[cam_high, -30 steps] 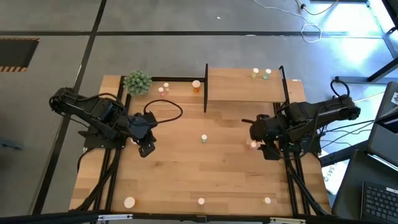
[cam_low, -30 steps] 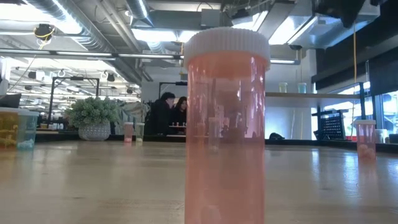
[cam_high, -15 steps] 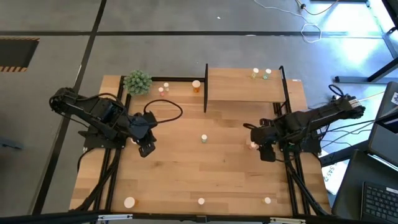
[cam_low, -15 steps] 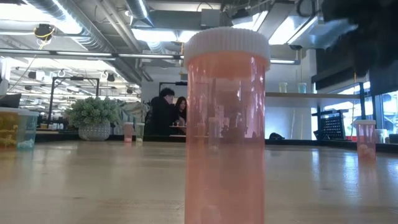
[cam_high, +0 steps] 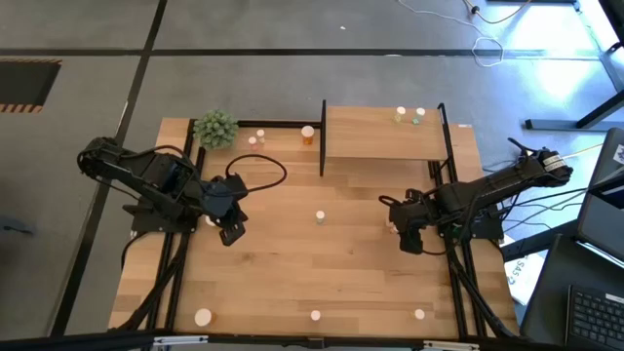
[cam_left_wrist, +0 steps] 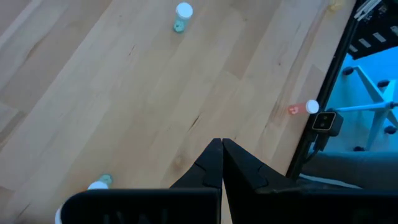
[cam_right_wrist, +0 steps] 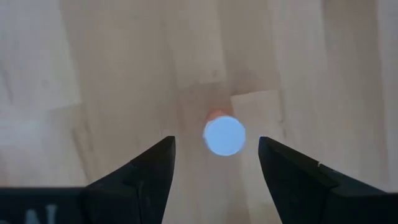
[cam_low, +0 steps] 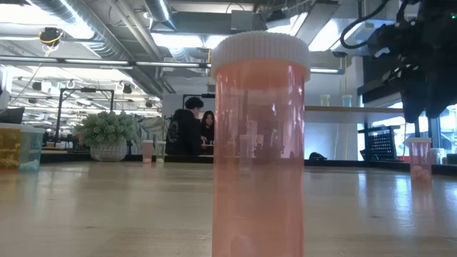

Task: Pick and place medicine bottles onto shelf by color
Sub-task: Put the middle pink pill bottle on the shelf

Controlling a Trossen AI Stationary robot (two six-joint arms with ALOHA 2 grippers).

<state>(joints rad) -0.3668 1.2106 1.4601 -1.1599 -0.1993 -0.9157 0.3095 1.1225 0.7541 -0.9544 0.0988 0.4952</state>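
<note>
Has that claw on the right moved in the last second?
Yes. The right gripper has slid leftward, away from the black post, over a pink bottle, jaws open.

Left gripper (cam_left_wrist: 222,163) fingers pressed together over bare wooden tabletop (cam_left_wrist: 124,106). Green bottle (cam_left_wrist: 181,16) upright farther off; pink bottle (cam_left_wrist: 303,108) at table edge.

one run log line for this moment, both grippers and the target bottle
right gripper: open, above pink bottle, not gripping | left gripper: shut, empty, waiting on left side | shelf: holds two bottles
</note>
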